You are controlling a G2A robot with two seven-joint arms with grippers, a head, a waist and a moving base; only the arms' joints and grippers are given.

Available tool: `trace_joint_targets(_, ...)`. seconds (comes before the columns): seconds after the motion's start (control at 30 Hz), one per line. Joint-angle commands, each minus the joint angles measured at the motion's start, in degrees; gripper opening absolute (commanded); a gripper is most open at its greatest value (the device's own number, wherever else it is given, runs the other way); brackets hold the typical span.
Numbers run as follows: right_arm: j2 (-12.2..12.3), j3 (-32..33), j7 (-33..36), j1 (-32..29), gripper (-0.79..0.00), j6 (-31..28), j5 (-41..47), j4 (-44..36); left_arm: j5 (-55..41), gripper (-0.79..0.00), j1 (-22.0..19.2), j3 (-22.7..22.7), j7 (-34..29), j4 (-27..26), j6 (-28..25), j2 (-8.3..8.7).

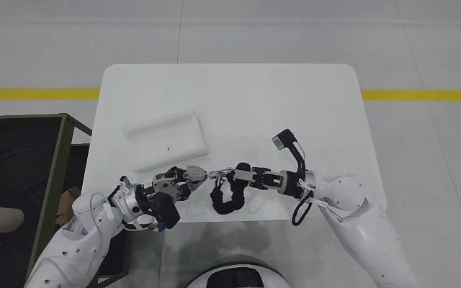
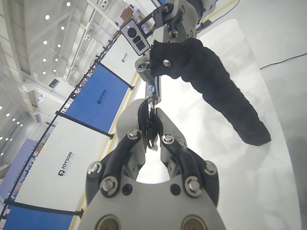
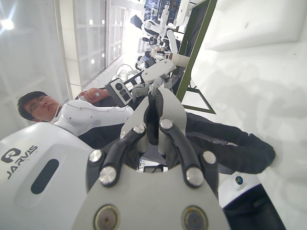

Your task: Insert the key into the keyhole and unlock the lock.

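The fingers of our left gripper [image 2: 151, 107] clench the key [image 2: 151, 120], its tip at the keyhole [image 2: 153, 100] of the lock [image 2: 153, 87] above the tabletop [image 1: 288, 108]. The right gripper [image 3: 154, 92] has its fingers grasping the lock by its black sleeve [image 2: 215, 92]. Insertion seems partial, though depth is unclear; next our left gripper opens and lets go of the key.

The lock [image 2: 153, 87] is a slim chrome cylinder on a cable in a black knitted sleeve [image 2: 215, 89]. It sits level near the desk's [image 1: 288, 108] 6 o'clock edge, with its keyhole [image 2: 153, 100] facing 9 o'clock and the sleeve drooping in a loop. The key [image 2: 151, 130] is small and dark, and it seems seated tip-first in the keyhole, though the blade is mostly hidden.
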Motion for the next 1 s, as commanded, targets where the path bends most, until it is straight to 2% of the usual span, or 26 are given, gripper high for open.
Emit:
trace_joint_targets(0.0,0.0,-0.2,-0.1,0.0,-0.785,0.5,-0.5,0.4,-0.2,0.000,0.0,0.0,-0.1,0.0,0.0,-0.01)
trace_joint_targets(0.27,0.5,1.5,-2.3,-0.2,-0.785,2.5,-4.5,1.3,-0.2,0.000,0.0,0.0,-0.1,0.0,0.0,-0.01)
trace_joint_targets(0.47,1.6,4.9,-7.5,-0.5,-0.785,7.2,-23.2,-2.8,-0.2,0.000,0.0,0.0,-0.1,0.0,0.0,-0.01)
trace_joint_targets(0.57,2.5,7.4,-10.3,-1.2,-0.785,9.1,-39.3,-8.7,-0.2,0.000,0.0,0.0,-0.1,0.0,0.0,-0.01)
trace_joint_targets(0.63,3.1,7.7,-11.3,-1.6,-0.785,9.2,-55.1,-13.1,-0.2,0.000,0.0,0.0,-0.1,0.0,0.0,-0.01)
trace_joint_targets(0.67,3.4,7.1,-12.5,-2.1,-0.785,9.0,-63.1,-15.8,-0.2,0.000,0.0,0.0,-0.1,0.0,0.0,-0.01)
trace_joint_targets(0.77,3.7,3.9,-14.1,-3.9,-0.785,7.6,-78.0,-19.0,-0.2,0.000,0.0,0.0,-0.1,0.0,0.0,-0.01)
trace_joint_targets(0.8,3.8,1.5,-14.2,-4.2,-0.785,6.1,-86.6,-19.2,-0.2,0.000,0.0,0.0,-0.1,0.0,0.0,-0.01)
trace_joint_targets(0.9,3.5,-5.3,-12.2,-4.3,-0.785,4.2,-98.0,-16.5,-0.2,0.000,0.0,0.0,-0.1,0.0,0.0,-0.01)
trace_joint_targets(0.97,3.1,-8.2,-11.7,-3.8,-0.785,4.6,-100.6,-14.5,-0.2,0.000,0.0,0.0,-0.1,0.0,0.0,-0.01)
